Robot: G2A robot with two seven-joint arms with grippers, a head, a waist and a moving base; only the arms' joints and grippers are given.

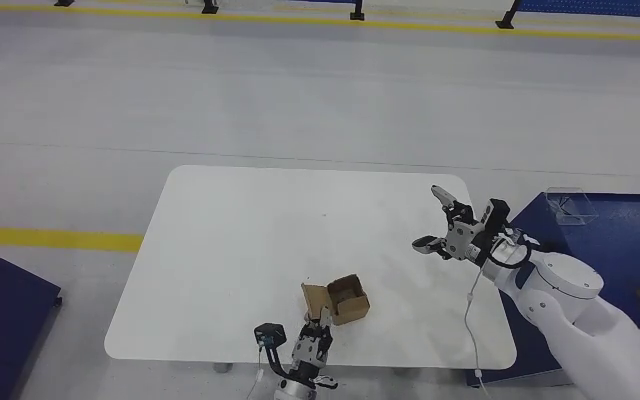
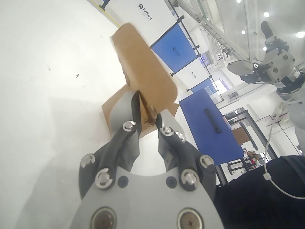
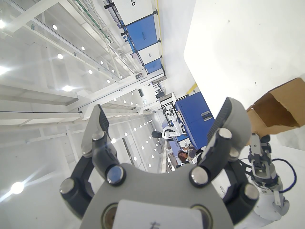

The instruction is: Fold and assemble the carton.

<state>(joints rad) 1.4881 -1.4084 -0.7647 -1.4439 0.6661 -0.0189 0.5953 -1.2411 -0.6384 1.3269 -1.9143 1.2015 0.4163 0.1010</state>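
Your left gripper (image 2: 147, 107) is pinching a flap of the carton (image 1: 347, 297) near the table's (image 1: 240, 240) front edge; your right gripper (image 1: 430, 217) is hanging wide open, well apart.

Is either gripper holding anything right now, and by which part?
The left gripper pinches the carton by one flap; the right gripper is open, empty.

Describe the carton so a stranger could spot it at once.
Start at the white table and go to its edge nearest the robot. There sits the carton, small, open-mouthed, one flap pinched by the left end effector. Brown cardboard sets it apart from the white top and grey metal.
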